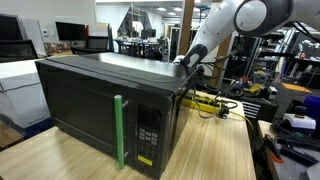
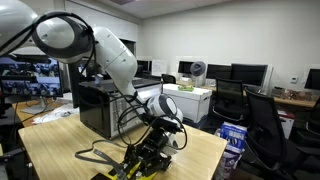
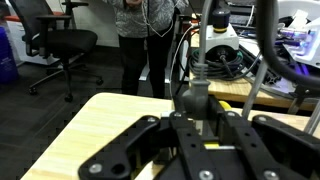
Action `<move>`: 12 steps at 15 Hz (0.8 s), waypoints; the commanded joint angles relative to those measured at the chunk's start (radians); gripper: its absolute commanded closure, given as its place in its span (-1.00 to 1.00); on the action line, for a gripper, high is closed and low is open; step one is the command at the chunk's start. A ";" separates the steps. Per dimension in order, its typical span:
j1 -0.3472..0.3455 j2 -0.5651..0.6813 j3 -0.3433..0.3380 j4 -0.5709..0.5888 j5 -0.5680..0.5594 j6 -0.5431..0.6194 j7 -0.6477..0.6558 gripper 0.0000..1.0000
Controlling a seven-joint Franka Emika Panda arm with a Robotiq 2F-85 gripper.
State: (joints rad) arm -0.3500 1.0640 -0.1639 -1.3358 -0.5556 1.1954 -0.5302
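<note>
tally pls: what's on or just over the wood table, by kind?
microwave: 1
yellow-and-black power strip: 1
grey plug on a grey cord, gripped: 1
Total: 3

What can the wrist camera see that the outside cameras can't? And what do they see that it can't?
Only the wrist view shows a person standing beyond the table. Only the exterior views show the black microwave and the white arm. All of them show the wooden table.
</note>
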 commanded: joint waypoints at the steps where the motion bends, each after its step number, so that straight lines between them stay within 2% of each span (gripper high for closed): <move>1: -0.007 -0.054 0.017 -0.056 0.013 0.021 0.012 0.84; 7: -0.003 -0.055 0.031 -0.034 0.015 0.019 0.004 0.84; 12: -0.004 -0.036 0.032 0.041 0.012 0.010 -0.016 0.84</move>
State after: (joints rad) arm -0.3487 1.0440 -0.1371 -1.2999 -0.5520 1.1954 -0.5303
